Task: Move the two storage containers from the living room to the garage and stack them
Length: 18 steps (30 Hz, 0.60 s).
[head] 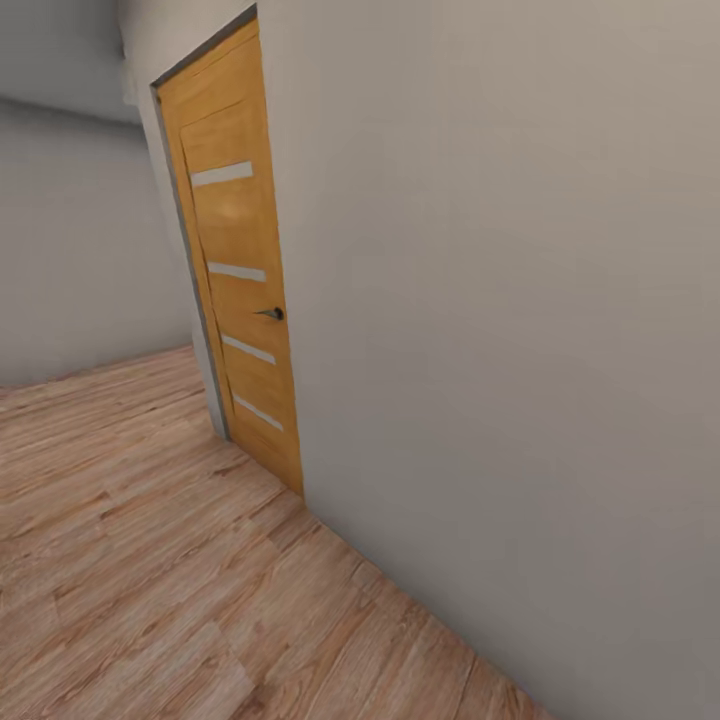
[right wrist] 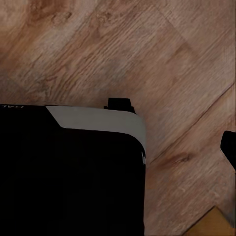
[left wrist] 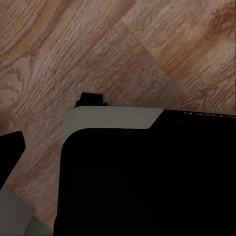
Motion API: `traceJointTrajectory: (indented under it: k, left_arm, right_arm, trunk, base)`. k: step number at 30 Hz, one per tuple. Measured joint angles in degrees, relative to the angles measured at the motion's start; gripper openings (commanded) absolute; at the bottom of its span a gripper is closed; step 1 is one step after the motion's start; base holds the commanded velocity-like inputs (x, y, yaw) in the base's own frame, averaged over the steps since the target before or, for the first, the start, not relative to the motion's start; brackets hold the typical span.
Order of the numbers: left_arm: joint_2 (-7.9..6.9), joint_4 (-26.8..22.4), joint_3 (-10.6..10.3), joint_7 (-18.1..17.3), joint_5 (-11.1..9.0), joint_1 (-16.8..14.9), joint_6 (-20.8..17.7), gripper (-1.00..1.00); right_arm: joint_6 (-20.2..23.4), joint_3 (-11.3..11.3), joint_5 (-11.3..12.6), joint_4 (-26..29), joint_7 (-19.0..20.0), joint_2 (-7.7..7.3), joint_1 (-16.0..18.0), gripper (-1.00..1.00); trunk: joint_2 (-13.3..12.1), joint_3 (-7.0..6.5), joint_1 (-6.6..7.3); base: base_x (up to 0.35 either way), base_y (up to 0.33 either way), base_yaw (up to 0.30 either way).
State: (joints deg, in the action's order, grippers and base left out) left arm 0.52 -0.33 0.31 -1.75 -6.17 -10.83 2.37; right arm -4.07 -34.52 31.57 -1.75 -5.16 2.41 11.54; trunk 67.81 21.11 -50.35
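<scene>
Light wood-plank flooring (head: 150, 580) lies nearest to us and runs from the bottom edge of the head view up to the walls. We find neither orange-red storage container in the three views, so we cannot state where the two containers are at this moment.

Next outward from the flooring stands the orange-wood door with four pale slits (head: 240, 270), shut in its grey frame, with a small dark lever handle (head: 271, 313) at mid-height. A plain pale-grey wall (head: 500, 300) extends from the door toward us on the right side of the head view. A second pale wall (head: 70, 250) closes the space on the left, well apart from us.

Both wrist views look down on the same wood planks. A black body panel with a pale-grey edge (left wrist: 142, 177) occupies the lower part of the left wrist view, and a matching black panel (right wrist: 69, 172) appears in the right wrist view. We judge these to be parts of the robot itself.

We cannot tell whether the left pincer or the right pincer is wide, narrow or holding anything.

We judge the step in hand to be travel between rooms. The next move calls for turning the base left, away from the shut door.
</scene>
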Motion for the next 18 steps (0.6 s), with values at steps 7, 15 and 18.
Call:
traceJointTrajectory:
  k: [7,15,18]
  left_arm:
    - [0.0,-0.02,0.05,0.02,-0.01,0.01,0.0,1.0]
    - [0.0,-0.02,0.05,0.0,-0.01,0.0,0.0,1.0]
    - [0.0,-0.02,0.05,-0.01,0.0,-0.01,0.0,1.0]
  right_arm:
    - [0.0,0.01,-0.01,0.0,-0.01,0.0,0.0,1.0]
    - [0.02,0.0,-0.01,0.0,-0.01,0.0,0.0,1.0]
    - [0.07,-0.02,-0.01,0.0,0.0,0.0,0.0,1.0]
  trunk:
    - [0.0,0.0,0.0]
    - [0.0,0.0,0.0]
    - [0.0,0.0,0.0]
  base:
    - [0.322,0.0,0.269]
    - [0.322,0.0,0.269]
    - [0.322,0.0,0.269]
